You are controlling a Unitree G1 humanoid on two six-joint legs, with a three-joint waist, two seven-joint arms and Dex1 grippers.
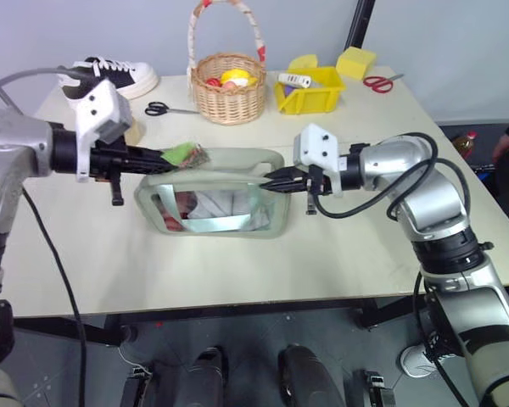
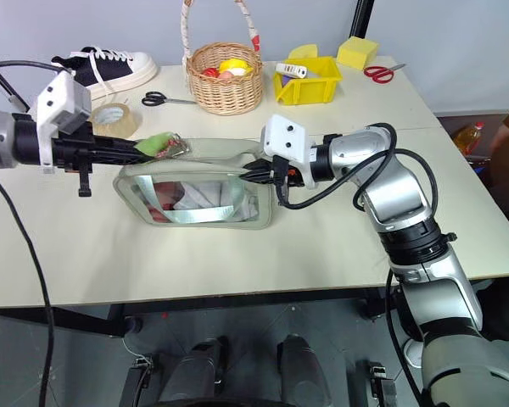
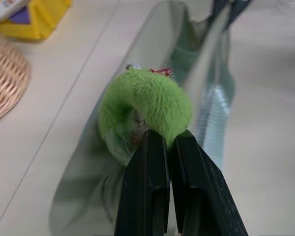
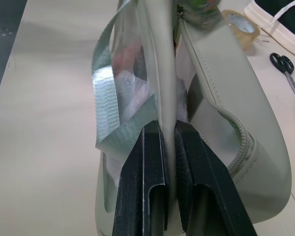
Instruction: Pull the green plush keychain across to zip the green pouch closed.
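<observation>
Pouch (image 1: 212, 203) stands mid-table w/ clear side facing front. R gripper (image 1: 276, 180) is clamped on pouch's right-end top edge. L gripper (image 1: 163, 158) is pinched tight on the keychain (image 3: 152, 101) at pouch's left top corner. Farther back: tape roll (image 2: 114, 119), scissors (image 1: 165, 108), basket (image 1: 229, 89), yellow bin (image 1: 310, 91), sneaker (image 1: 110, 76).

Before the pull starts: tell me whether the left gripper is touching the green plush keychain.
Touching. In the left wrist view the left gripper has both black fingers shut on the edge of the green plush keychain, with the fuzz pinched between them.
</observation>
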